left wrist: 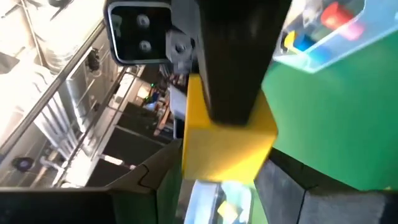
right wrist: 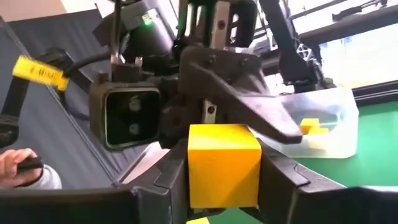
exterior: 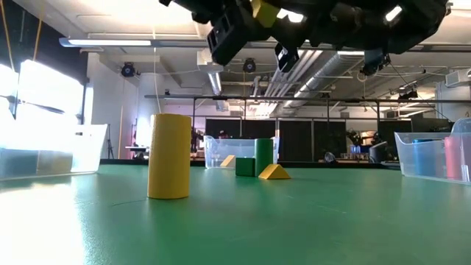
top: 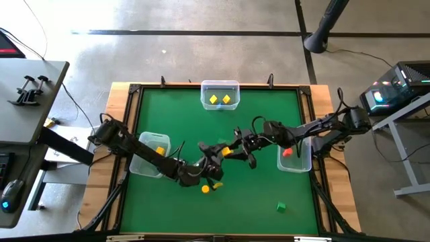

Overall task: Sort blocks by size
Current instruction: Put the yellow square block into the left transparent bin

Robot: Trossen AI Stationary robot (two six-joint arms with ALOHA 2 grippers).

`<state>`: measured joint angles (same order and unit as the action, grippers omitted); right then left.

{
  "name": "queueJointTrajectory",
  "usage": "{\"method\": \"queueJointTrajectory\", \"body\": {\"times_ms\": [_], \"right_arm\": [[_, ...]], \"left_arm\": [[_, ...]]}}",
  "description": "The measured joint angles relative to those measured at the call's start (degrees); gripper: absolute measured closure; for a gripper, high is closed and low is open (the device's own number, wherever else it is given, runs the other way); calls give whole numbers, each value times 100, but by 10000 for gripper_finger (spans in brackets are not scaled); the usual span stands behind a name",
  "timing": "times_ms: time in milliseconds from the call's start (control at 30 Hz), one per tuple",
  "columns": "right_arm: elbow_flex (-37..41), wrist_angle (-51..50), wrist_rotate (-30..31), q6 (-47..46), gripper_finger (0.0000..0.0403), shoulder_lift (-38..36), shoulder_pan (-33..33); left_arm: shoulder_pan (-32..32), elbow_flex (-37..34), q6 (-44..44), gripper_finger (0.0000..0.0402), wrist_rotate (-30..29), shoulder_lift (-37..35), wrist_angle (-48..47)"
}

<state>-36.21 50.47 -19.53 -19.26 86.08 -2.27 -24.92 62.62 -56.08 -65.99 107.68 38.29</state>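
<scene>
We see a yellow cube (right wrist: 224,165) raised above the mat near table centre, level, pinched on opposite faces. Two yellow blocks (top: 220,99) lie in the bin at twelve o'clock, an orange block (top: 160,150) in the bin at nine, a red block (top: 287,152) in the bin at three, and a green cube (top: 281,207) lies loose toward five.

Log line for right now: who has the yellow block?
stage: mid-air handover | yellow block: between both grippers above table centre | right gripper: shut on it | left gripper: still part open around it | green block: loose on mat
</scene>
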Motion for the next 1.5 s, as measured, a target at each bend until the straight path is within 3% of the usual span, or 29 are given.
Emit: {"method": "queueJointTrajectory", "body": {"times_ms": [167, 433, 633, 867, 967, 1100, 1233, 1367, 1500], "right_arm": [[2, -21, 83, -23, 268, 0, -13], [4, -39, 119, 5, 269, 0, -8], [4, -120, -37, -45, 264, 0, -4], [-8, -568, -147, -22, 225, -15, -19], [-23, -633, -105, 138, 219, -15, -20], [31, -1033, -58, 258, 216, 43, -15], [9, -1130, 20, 336, 215, -4, -13], [19, -1238, 75, 342, 215, 11, -15], [13, -1276, 80, 394, 215, 7, -15]], "left_arm": [[-27, 1, -57, 234, 378, 0, 254], [-21, 1, -56, 235, 468, -2, 476], [-23, 1, 72, 269, 505, -2, 448], [-98, 57, 634, 293, 598, -14, 371], [-202, 57, 1096, 293, 579, -267, -281], [-310, 116, 2661, 292, 675, -983, -1993], [-300, 79, 5021, 291, 1688, -1678, -4613], [-293, 100, 7815, 291, 1930, -2347, -7336], [-288, 82, 10928, 290, 2810, -2651, -10056]]}}
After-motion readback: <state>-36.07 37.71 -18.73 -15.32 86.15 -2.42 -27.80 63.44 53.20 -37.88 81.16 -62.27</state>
